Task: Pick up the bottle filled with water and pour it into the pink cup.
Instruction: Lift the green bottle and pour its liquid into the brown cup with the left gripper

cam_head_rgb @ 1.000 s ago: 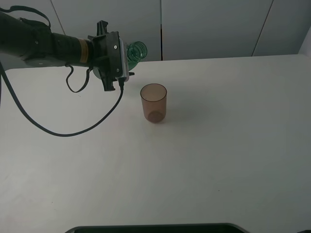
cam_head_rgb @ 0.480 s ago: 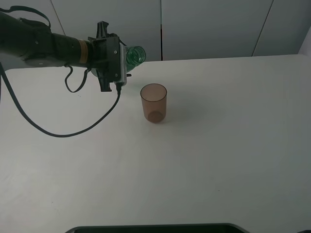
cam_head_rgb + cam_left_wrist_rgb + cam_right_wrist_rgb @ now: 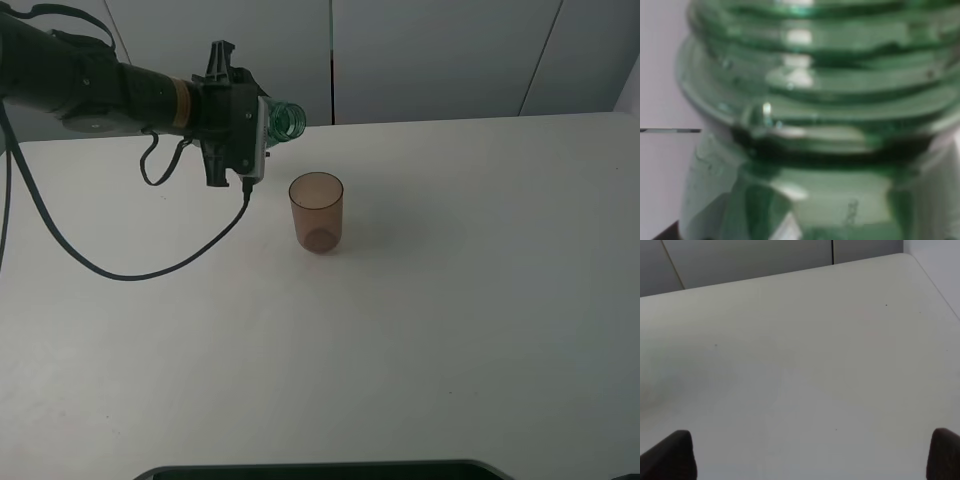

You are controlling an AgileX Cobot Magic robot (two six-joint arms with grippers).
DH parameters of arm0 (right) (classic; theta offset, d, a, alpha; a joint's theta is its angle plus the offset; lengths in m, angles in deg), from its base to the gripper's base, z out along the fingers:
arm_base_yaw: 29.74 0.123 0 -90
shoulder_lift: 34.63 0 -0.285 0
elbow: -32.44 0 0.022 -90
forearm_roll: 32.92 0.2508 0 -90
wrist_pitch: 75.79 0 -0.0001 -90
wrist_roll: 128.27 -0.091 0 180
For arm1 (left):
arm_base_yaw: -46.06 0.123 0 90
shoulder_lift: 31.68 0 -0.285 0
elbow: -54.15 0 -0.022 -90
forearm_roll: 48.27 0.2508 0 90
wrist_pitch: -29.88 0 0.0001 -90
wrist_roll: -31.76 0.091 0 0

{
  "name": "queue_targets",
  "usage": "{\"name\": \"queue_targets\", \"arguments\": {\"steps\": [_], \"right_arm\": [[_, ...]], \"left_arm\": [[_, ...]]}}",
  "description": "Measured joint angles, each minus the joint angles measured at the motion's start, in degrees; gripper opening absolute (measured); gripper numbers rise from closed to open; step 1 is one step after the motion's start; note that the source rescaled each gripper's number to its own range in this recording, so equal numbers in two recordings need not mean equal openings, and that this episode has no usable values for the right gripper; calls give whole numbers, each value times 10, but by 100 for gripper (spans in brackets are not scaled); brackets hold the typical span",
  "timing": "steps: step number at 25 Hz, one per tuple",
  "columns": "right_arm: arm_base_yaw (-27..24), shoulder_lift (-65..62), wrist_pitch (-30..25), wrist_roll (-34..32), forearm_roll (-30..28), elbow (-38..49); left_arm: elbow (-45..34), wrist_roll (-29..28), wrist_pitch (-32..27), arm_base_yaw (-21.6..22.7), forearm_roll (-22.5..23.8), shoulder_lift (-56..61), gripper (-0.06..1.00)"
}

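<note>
My left gripper is shut on the green-tinted bottle and holds it in the air, tipped on its side. The bottle's open threaded neck points right, up and to the left of the pink cup. The cup stands upright on the white table. I see no water stream. In the left wrist view the bottle's ribbed neck fills the frame. My right gripper is open and empty over bare table; only its two dark fingertips show, and it is out of the exterior high view.
A black cable hangs from the left arm and loops down over the table left of the cup. A dark edge runs along the front of the table. A grey panelled wall stands behind the table.
My left wrist has turned slightly, tipping the bottle further. Its mouth has moved a little down and to the right, toward the cup. The cup has not moved.
</note>
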Motion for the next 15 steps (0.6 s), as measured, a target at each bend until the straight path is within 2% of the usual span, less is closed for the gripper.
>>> {"name": "queue_targets", "arguments": {"steps": [8,15], "right_arm": [[0,0,0,0,0,0],[0,0,0,0,0,0]], "left_arm": [[4,22,-29,-20,-2,0,0],[7,33,-57,-21,-2,0,0]]}}
